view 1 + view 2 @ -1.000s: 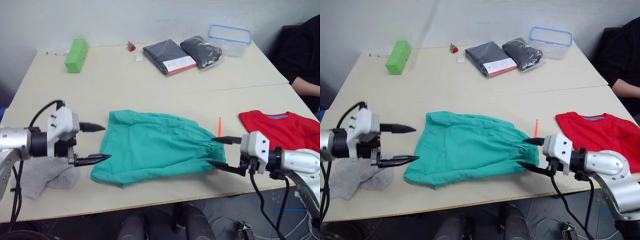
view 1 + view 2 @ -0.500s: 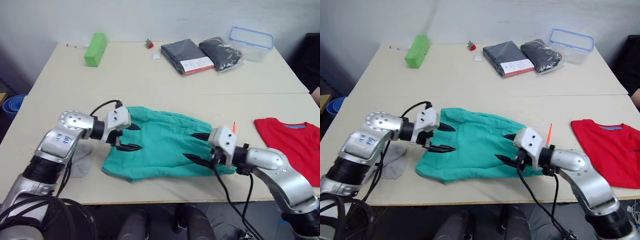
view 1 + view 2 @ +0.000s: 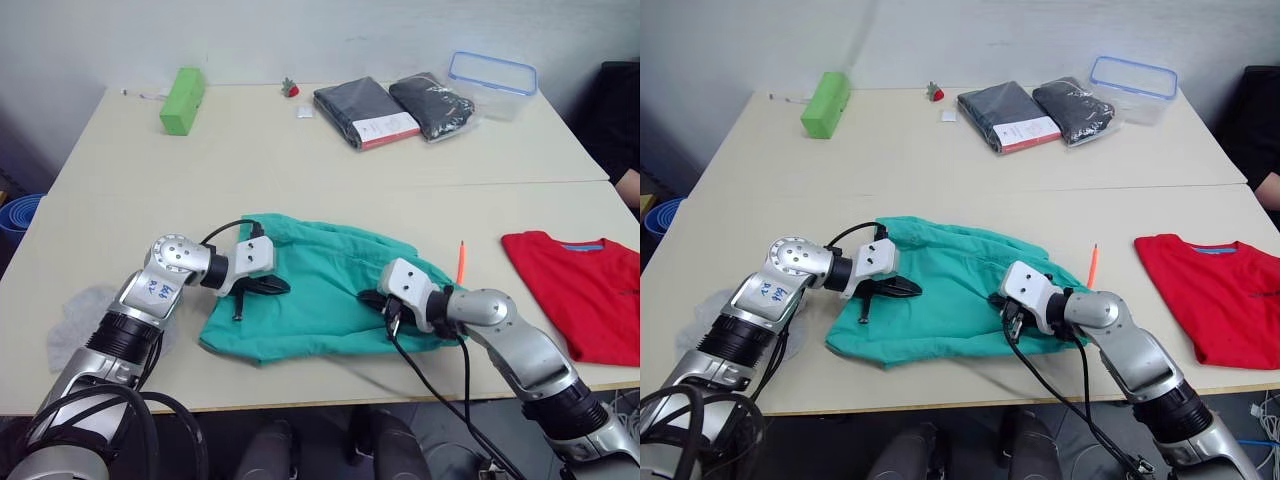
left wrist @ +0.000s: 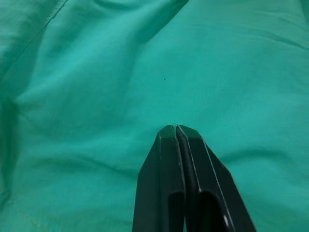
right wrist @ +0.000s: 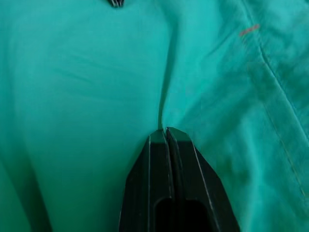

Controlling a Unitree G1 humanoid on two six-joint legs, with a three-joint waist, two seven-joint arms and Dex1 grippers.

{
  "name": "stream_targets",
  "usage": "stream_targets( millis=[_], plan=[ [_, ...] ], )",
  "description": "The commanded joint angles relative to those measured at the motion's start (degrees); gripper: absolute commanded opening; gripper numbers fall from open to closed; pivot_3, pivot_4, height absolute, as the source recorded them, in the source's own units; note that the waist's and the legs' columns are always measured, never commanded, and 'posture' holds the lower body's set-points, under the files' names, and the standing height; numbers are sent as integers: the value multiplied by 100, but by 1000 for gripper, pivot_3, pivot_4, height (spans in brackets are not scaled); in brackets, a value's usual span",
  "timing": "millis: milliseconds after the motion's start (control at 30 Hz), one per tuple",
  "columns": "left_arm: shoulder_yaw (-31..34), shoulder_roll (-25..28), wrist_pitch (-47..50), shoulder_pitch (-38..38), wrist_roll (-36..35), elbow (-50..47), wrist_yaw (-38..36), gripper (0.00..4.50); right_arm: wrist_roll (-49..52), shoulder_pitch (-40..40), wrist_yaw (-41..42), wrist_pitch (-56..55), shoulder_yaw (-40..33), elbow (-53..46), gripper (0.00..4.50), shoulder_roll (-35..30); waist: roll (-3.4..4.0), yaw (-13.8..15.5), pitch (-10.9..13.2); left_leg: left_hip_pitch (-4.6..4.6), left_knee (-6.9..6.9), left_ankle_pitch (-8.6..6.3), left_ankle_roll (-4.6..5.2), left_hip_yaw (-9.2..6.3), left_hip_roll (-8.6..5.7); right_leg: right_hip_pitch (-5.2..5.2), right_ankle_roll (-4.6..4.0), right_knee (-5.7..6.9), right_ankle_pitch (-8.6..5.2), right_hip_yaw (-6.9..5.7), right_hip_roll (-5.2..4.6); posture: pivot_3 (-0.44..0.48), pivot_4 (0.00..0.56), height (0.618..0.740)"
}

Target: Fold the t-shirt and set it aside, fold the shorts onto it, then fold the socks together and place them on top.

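— Where do the shorts (image 3: 320,300) lie?

— Spread flat on the table (image 3: 300,150) at its near edge, long axis running left to right, waistband toward the robot's right. The t-shirt (image 3: 580,290) lies well apart on the right, the socks (image 3: 75,320) on the left.

— And the grippers?

— Both rest on the cloth: left gripper (image 3: 268,287) near the leg end, right gripper (image 3: 372,300) near the middle. Each has its fingers pressed together; the right seems to pinch a crease, the left I cannot tell.
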Motion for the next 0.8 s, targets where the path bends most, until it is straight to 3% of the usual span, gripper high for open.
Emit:
stream_targets(
  millis=[33,200,567,700,800],
  plan=[
    [-37,-12,-177,124,407,291,281,25,-144,187,189,-88,-29,91,0,-198,-1,13,-1,3,0,-1,0,0,0,2,0,0,0,2,-1,0,150,740],
    [-59,-47,-348,224,501,444,358,25,-146,433,92,-270,-332,396,0,-214,-4,25,-10,19,0,-5,4,-1,0,19,0,0,0,3,-9,0,150,740],
    [184,12,-326,472,452,336,459,25,443,1357,416,-272,-1866,18,0,-966,-4,22,-16,36,-1,-10,8,-2,0,36,1,-19,1,2,-47,0,150,740],
    [554,-48,366,488,-94,-502,388,25,1651,1242,661,152,-2425,-944,0,-756,4,9,-11,36,-1,-10,8,-2,1,35,1,-18,0,5,-49,0,150,740],
    [796,-22,939,278,-398,-1023,356,25,2006,802,454,595,-2213,-1395,0,-526,3,5,-9,17,-1,-10,6,-4,6,15,-1,-4,2,4,-43,0,150,740]
  ],
)
